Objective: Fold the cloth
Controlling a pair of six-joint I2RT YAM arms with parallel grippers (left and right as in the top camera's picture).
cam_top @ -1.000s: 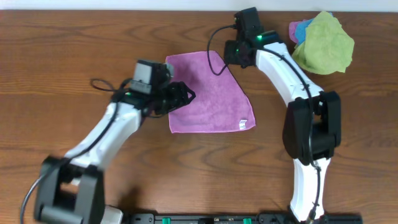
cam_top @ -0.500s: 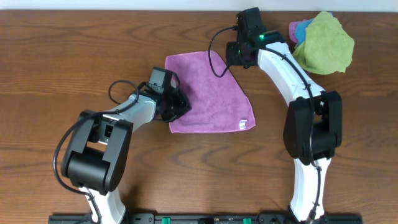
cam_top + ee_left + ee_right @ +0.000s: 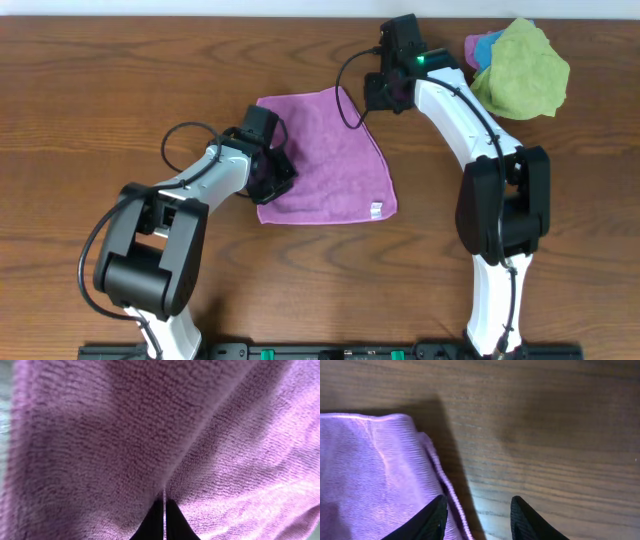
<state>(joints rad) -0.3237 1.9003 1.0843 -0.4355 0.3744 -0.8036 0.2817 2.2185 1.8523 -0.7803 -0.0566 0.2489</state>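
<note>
My left gripper [image 3: 268,172] pinching cloth [image 3: 325,160] at left edge, jaws fully closed. My right gripper [image 3: 479,520] standing half-open beside far corner hem, gripping nothing. Open table [image 3: 100,100] lying leftward.

Looks like robot lab or test room, not home. Brown wood-grain table [image 3: 80,80], bare top under right fingers [image 3: 527,522]. Two white-and-black robot arms, left arm [image 3: 190,188] and right arm [image 3: 452,112], both fixed on black rail [image 3: 340,352] far behind fingers. Small green light [image 3: 417,60] just behind right fingers. Heap of bright cloths [image 3: 520,70] off to side of right fingers. Room past table hardly seen, so maybe workshop.
</note>
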